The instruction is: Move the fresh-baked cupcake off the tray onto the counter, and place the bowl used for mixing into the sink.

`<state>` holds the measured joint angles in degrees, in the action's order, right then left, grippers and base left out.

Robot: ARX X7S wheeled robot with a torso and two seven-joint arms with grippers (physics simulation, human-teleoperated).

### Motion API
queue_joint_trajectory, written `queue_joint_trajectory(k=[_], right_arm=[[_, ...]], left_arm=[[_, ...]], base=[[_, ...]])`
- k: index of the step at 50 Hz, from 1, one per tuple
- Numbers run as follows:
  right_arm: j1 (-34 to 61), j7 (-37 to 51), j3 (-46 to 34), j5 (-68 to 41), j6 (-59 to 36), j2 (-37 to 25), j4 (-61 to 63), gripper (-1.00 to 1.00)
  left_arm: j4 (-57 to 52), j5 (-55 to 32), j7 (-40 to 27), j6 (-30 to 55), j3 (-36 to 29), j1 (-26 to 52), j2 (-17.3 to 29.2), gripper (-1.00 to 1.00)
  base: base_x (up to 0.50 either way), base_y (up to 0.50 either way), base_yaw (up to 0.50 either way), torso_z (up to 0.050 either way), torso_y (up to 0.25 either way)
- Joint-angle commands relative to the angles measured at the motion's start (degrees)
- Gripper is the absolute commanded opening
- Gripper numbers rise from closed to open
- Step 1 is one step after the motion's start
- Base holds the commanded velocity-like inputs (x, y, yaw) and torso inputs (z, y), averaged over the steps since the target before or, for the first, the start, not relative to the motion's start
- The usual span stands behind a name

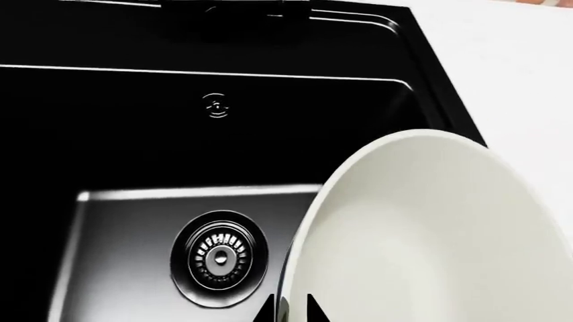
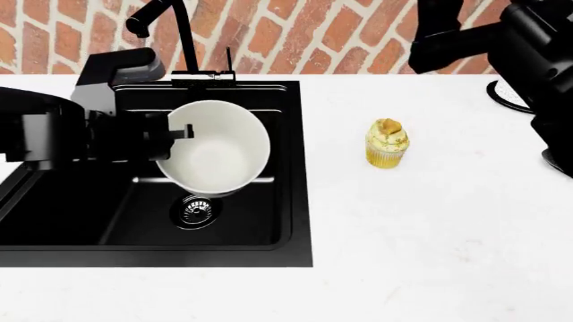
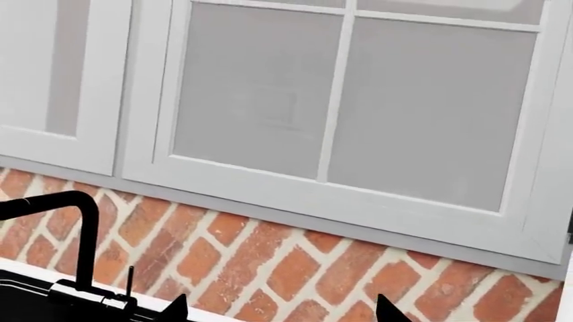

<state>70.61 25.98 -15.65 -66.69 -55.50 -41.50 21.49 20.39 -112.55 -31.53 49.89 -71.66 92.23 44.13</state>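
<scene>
My left gripper (image 2: 174, 134) is shut on the rim of the bowl (image 2: 217, 147) and holds it above the black sink (image 2: 286, 168), over the round drain (image 2: 196, 210). In the left wrist view the fingertips (image 1: 268, 312) pinch the bowl's (image 1: 430, 235) rim, with the sink (image 1: 134, 147) and drain (image 1: 219, 258) below. The cupcake (image 2: 387, 143) stands upright on the white counter (image 2: 430, 221), right of the sink. The tray is out of view. My right gripper (image 3: 282, 312) is open and empty, raised and facing the brick wall; its arm (image 2: 501, 40) shows at the upper right.
A black faucet (image 2: 174, 33) rises behind the sink, also shown in the right wrist view (image 3: 80, 235). A brick backsplash (image 2: 340, 33) lines the back. A round black-and-white object (image 2: 506, 94) sits at the far right edge of the counter. White glazed cabinets (image 3: 340, 100) hang above.
</scene>
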Motion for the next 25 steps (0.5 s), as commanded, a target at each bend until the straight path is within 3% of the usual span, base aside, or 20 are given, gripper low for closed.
queue_joint_trajectory(k=[1,25], right_arm=[[-1.3,0.4,1.4,-1.3,0.6,-0.8,1.5,1.0],[1.7,3.8,3.5,-6.8,-1.1,-1.5,6.3,1.0]], left_arm=[[2.7,0.3,-0.9,-1.6,0.2,-0.5,-1.4,-1.0],[11.3,1.7,-1.1,1.9,-2.4,1.5,-5.3,-1.0]], base=[[0.0,0.0,0.0,0.0,0.0],[0.0,0.0,0.0,0.0,0.0]])
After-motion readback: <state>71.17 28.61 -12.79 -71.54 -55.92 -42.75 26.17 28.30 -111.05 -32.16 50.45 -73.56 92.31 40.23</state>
